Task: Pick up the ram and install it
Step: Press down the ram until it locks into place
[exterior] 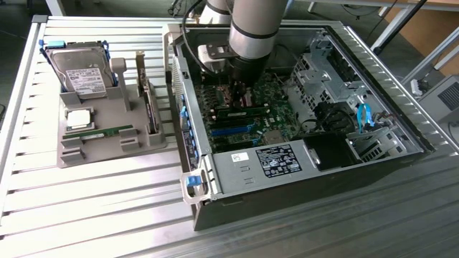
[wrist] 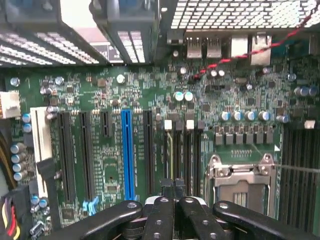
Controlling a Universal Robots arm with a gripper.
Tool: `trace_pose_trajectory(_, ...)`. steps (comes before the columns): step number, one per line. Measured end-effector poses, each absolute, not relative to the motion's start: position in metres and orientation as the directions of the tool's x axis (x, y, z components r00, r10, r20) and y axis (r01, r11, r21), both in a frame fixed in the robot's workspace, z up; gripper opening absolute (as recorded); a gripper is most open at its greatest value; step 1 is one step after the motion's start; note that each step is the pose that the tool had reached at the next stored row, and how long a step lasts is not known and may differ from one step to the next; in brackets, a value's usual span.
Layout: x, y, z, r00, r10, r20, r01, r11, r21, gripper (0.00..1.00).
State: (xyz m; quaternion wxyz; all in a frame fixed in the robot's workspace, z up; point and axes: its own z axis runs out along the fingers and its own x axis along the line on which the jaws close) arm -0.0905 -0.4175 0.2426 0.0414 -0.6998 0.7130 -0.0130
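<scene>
A ram (exterior: 238, 114), a long green stick, stands on edge in a slot of the motherboard (exterior: 276, 115) inside the open computer case. In the wrist view the ram (wrist: 171, 155) shows edge-on as a thin pale line in one of the black memory slots. My gripper (exterior: 240, 99) is down inside the case, directly over one end of this stick. Its black fingers (wrist: 162, 210) are pressed together, so the gripper (wrist: 175, 192) is shut. Whether the tips touch the stick's top edge I cannot tell. A second green ram stick (exterior: 97, 133) lies on the grey tray (exterior: 147, 145).
The tray at the exterior view's left also carries a silver hard drive (exterior: 83, 72) and a square processor chip (exterior: 79, 119). On the motherboard, a blue expansion slot (wrist: 127, 150) and the metal processor socket (wrist: 242, 175) flank the memory slots. Case walls, drive cages (exterior: 323, 70) and cables crowd the arm.
</scene>
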Motion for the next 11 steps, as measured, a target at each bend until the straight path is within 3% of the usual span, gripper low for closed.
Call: trace_pose_trajectory(11, -0.11, -0.416, 0.237, -0.017, -0.999, -0.041, -0.997, 0.02, -0.08, 0.09)
